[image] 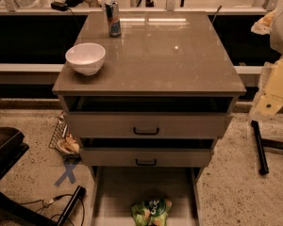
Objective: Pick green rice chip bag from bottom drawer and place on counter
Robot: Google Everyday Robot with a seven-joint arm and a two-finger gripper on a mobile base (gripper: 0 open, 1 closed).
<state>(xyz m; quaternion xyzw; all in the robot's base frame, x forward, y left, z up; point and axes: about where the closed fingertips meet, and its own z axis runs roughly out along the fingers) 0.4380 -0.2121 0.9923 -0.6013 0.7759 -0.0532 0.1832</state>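
The green rice chip bag (151, 212) lies on the pale floor of the open bottom drawer (118, 192), near its front edge and partly cut off by the bottom of the picture. The counter (165, 55) is the glossy grey-brown top of the cabinet above it. Part of my open, pale yellow and white gripper shows at the right edge, beside the cabinet and level with the counter.
A white bowl (85, 58) sits at the counter's front left and a drink can (113, 18) at its back left. The two upper drawers (146, 126) are slightly pulled out. A dark chair (4, 149) and cables lie at the left, and a black bar (259, 147) lies on the floor at the right.
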